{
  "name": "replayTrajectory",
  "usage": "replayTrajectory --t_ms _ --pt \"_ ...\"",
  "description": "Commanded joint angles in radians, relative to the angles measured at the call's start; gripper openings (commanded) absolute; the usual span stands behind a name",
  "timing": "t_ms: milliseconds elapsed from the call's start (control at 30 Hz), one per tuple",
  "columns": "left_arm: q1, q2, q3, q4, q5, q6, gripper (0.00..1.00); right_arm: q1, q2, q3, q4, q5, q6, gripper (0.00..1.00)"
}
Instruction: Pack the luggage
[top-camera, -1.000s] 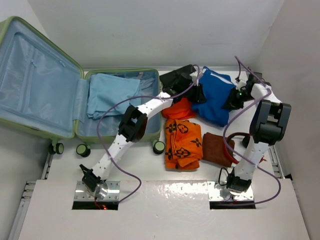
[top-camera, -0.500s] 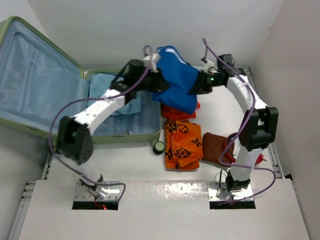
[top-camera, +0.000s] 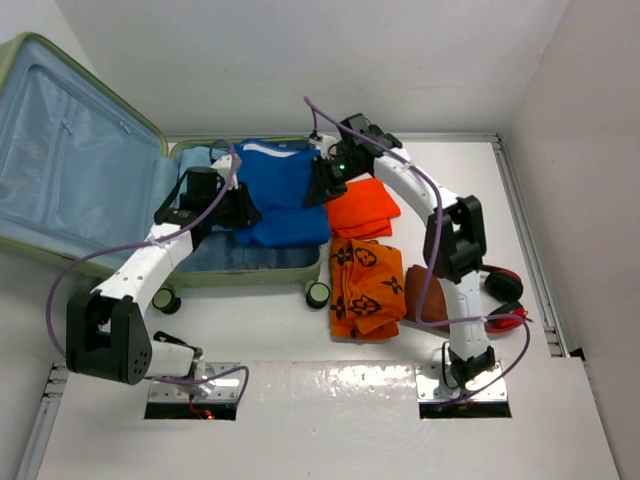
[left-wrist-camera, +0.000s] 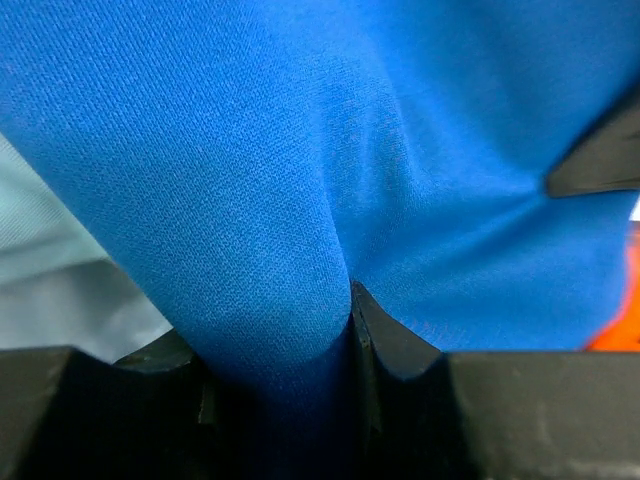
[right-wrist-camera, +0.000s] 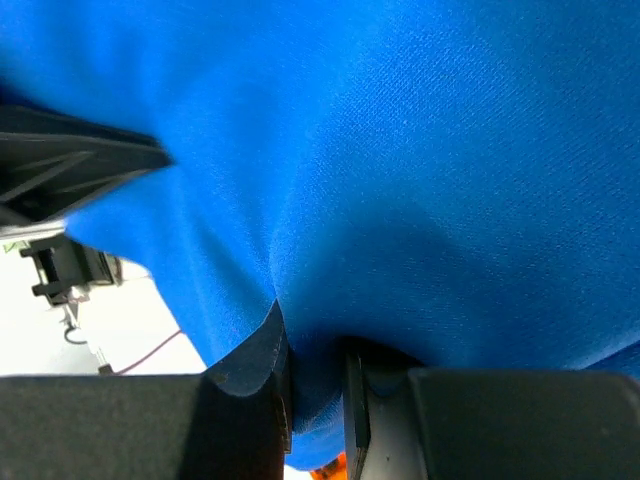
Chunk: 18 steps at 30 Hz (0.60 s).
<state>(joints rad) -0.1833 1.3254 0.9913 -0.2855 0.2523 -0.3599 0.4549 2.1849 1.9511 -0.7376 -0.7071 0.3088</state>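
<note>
Luggage (top-camera: 70, 150) lies open at about 10 o'clock on the table (top-camera: 485, 170). Its lid is thrown back toward 9 o'clock and shows light-blue lining. Its deep half sits at 3 o'clock of the lid. One black wheel (top-camera: 318, 293) pokes out at the deep half's 5 o'clock corner.

Inside the deep half a pale-blue cloth (top-camera: 196, 160) lies flat, mostly covered by a blue top (top-camera: 275, 195). The top spreads over the 3 o'clock part of that half, its edge reaching the rim there.

The left gripper (top-camera: 236, 206) pinches the top's 9 o'clock edge. In the left wrist view its fingers (left-wrist-camera: 385, 340) are closed on a fold of blue fabric. The right gripper (top-camera: 325, 182) clamps the 3 o'clock edge, its fingers (right-wrist-camera: 255, 360) squeezed on a bunched fold.

An orange shirt (top-camera: 368, 205) lies on the table at 3 o'clock of the top. A patterned orange cloth (top-camera: 365, 285) lies at 6 o'clock of the shirt. At 3 o'clock of the patterned cloth is a brown cloth (top-camera: 418, 300), partly hidden by the right arm. Red and black headphones (top-camera: 500, 292) lie farther toward 3 o'clock.
</note>
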Motion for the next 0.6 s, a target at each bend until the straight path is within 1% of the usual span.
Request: replayTrajectory --t_ms 0,67,133,200,300,433,467,500,533,567 --pt "0.073 -0.045 -0.039 -0.086 -0.099 0.114 0.0 0.06 0.111 0.109 0.047 0.061 0.013 0.0" --pt "0.125 -0.045 -0.057 -0.095 -0.148 0.136 0.0 0.08 0.137 0.126 0.056 0.067 0.024 0.0" --pt "0.187 -0.054 -0.057 -0.121 -0.159 0.159 0.0 0.097 0.148 0.126 0.069 0.072 0.016 0.0" --pt "0.225 -0.074 -0.068 -0.144 -0.169 0.188 0.0 0.116 0.138 0.121 0.083 0.063 0.009 0.0" --pt "0.309 -0.118 -0.068 -0.2 -0.202 0.265 0.0 0.169 0.096 0.063 0.147 0.054 -0.011 0.0" --pt "0.39 -0.127 -0.068 -0.26 -0.225 0.331 0.0 0.208 0.099 0.072 0.144 0.054 -0.062 0.0" --pt "0.431 -0.127 -0.08 -0.274 -0.24 0.357 0.0 0.224 0.102 0.074 0.147 0.058 -0.071 0.0" --pt "0.452 -0.127 -0.08 -0.274 -0.251 0.357 0.0 0.228 0.114 0.077 0.152 0.061 -0.068 0.0" --pt "0.468 -0.127 -0.092 -0.274 -0.26 0.389 0.0 0.229 0.127 0.081 0.159 0.063 -0.06 0.01" --pt "0.496 -0.127 -0.103 -0.274 -0.299 0.401 0.0 0.24 0.13 0.097 0.165 0.064 -0.056 0.01"
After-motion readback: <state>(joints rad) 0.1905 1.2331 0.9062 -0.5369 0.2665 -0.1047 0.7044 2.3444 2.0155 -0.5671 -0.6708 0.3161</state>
